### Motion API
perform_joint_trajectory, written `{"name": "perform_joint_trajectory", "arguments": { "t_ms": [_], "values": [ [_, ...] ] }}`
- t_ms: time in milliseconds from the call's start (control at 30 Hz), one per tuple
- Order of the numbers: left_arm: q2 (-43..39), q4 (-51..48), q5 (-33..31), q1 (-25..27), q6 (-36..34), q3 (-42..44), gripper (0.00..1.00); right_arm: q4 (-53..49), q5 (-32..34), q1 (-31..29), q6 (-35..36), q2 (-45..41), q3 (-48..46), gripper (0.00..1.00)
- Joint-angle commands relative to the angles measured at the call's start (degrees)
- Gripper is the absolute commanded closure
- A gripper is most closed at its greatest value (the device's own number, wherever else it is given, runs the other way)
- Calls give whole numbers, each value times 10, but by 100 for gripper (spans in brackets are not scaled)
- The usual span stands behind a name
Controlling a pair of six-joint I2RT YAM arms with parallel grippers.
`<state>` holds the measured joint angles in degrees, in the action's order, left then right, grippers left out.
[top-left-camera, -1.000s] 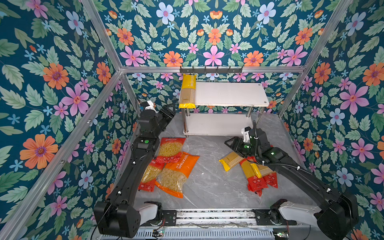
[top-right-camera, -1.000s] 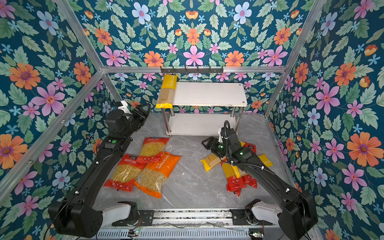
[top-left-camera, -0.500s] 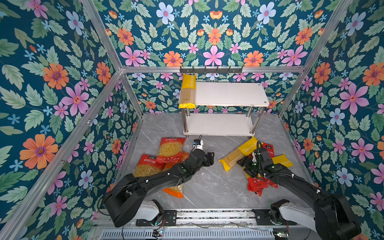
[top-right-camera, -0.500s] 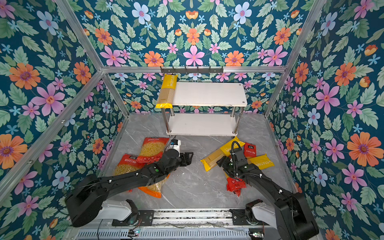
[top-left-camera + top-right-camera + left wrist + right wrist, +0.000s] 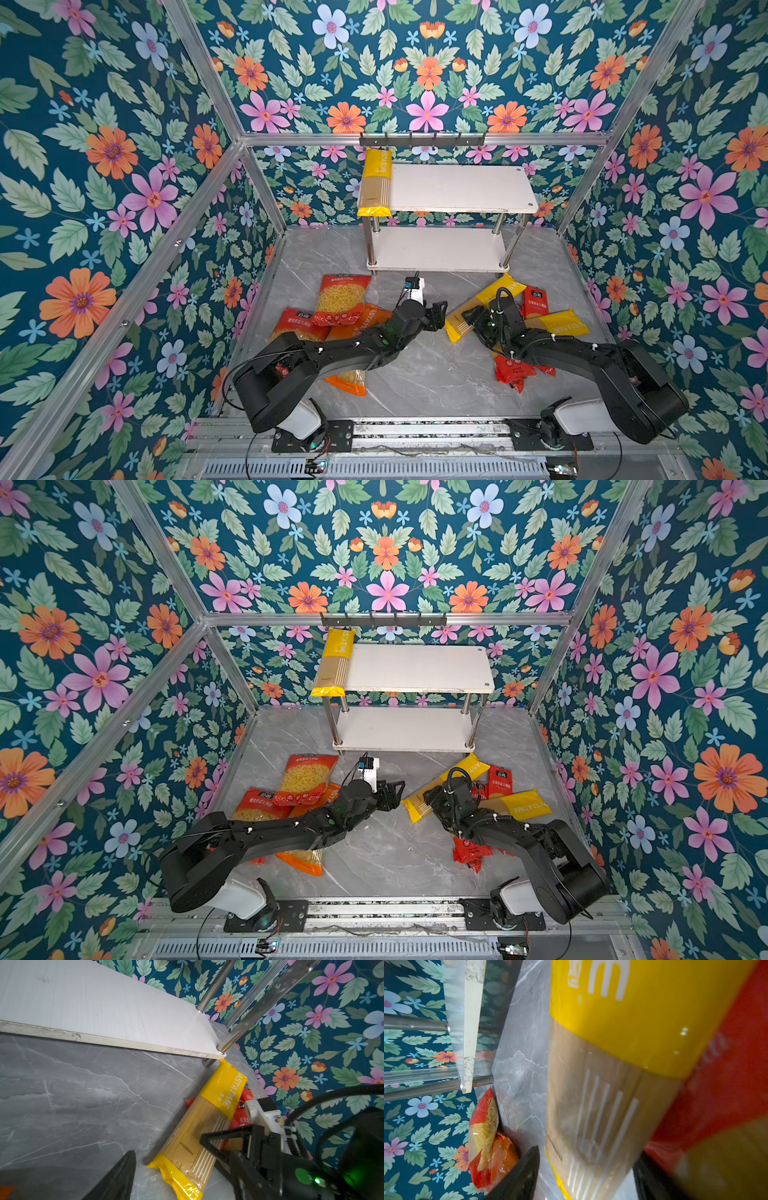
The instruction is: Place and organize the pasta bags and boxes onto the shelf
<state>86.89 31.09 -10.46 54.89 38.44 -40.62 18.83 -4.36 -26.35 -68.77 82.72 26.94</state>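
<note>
Early in the shelving job, both arms meet low over the grey counter (image 5: pixel 415 374) at one long yellow PASTATIME pack (image 5: pixel 496 293), which lies slantwise just in front of the shelf (image 5: pixel 461 189). The right gripper (image 5: pixel 471 319) straddles the pack near its lower end. The wrist view shows its fingers (image 5: pixel 521 1178) spread wide, one on each side of the wrapper and not yet pinching it. The left gripper (image 5: pixel 437 316) hovers just beside that same end, fingers (image 5: pixel 118 1178) also parted and empty.

Only one yellow pack (image 5: pixel 376 183) lies on the shelf, at the left end of the top board; the lower board (image 5: pixel 436 249) is bare. The macaroni bags (image 5: pixel 340 299) sit in a heap on the left, while the red spaghetti packs (image 5: pixel 515 370) and another yellow pack (image 5: pixel 561 322) lie on the right.

The step in hand looks like the pickup. Next, the right fingers should close squarely across the pack's width, lift it clear of the red packs beneath, and carry it up beside its twin.
</note>
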Motion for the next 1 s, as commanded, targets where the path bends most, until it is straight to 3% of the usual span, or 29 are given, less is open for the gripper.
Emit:
{"name": "perform_joint_trajectory", "arguments": {
  "t_ms": [0,167,300,500,600,700,833,900,967],
  "values": [
    [-6,20,-16,0,-6,3,26,29,58,-3,-36,39,-3,34],
    [-12,12,-13,-6,25,1,28,209,70,-15,-34,86,-45,53],
    [-13,-27,1,-10,-5,-34,29,254,49,-22,-10,94,-46,68],
    [-25,-72,98,-50,-36,-80,30,249,23,-26,19,52,-65,84],
    [-32,-81,182,-80,-41,-93,30,203,5,-39,52,-7,-68,88],
    [-47,-76,253,-108,-42,-89,30,115,9,-70,115,-90,-52,91],
    [-92,-100,264,-112,-112,-74,30,19,38,-130,225,-182,-18,95],
    [-113,-116,258,-120,-141,-62,29,31,25,-146,277,-209,-19,97],
    [-130,-115,296,-146,-139,-53,28,116,-31,-145,325,-225,-37,98]
  ]
}}
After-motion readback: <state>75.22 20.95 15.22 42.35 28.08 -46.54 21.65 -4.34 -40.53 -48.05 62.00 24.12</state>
